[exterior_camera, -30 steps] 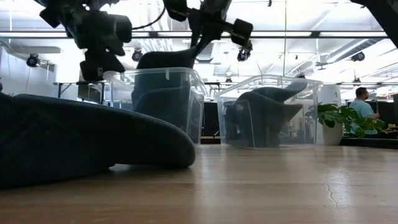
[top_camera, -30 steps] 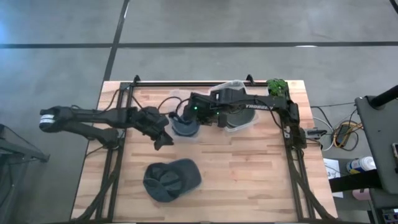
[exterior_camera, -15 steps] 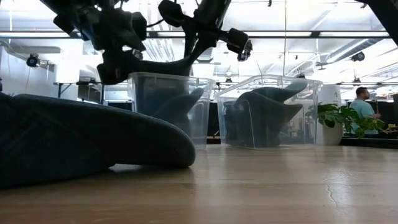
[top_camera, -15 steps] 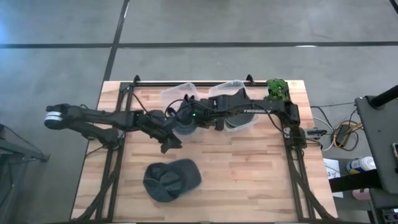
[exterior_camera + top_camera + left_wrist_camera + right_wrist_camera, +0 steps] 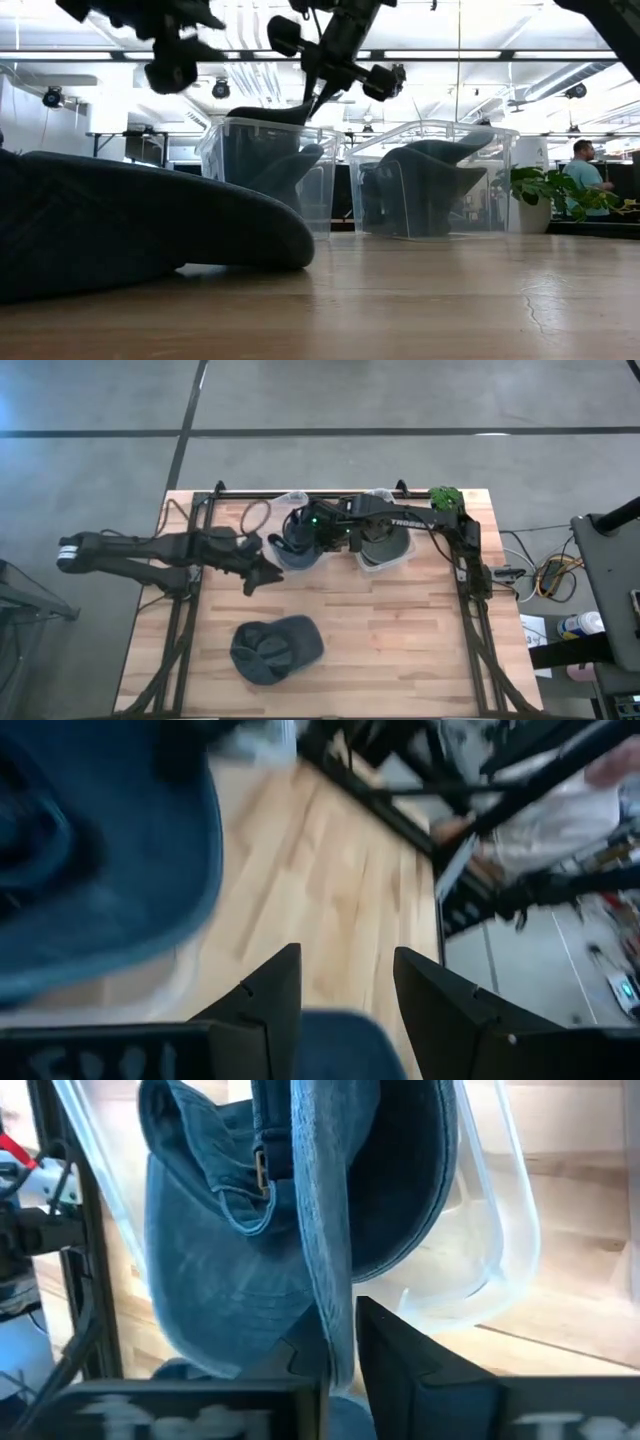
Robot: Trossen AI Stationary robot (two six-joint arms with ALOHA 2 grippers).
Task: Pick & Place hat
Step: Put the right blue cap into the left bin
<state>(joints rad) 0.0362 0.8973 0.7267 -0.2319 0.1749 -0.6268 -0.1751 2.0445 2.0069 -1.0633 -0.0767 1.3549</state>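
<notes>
My right gripper [image 5: 342, 1342] over the left clear bin [image 5: 300, 545], fingers pinching the brim of a blue hat [image 5: 300, 1210] that hangs into that bin, my left gripper [image 5: 345, 985] beside the bin, fingers spread, grasping nothing

Left arm is stretched high over the table from the left edge; left gripper [image 5: 262, 574] is held with fingers [image 5: 268, 1000] parted, nothing between them. Right arm is extended from the right rear corner; right gripper [image 5: 300, 542] is pointed downward, fingers [image 5: 400, 1350] near-closed.
</notes>
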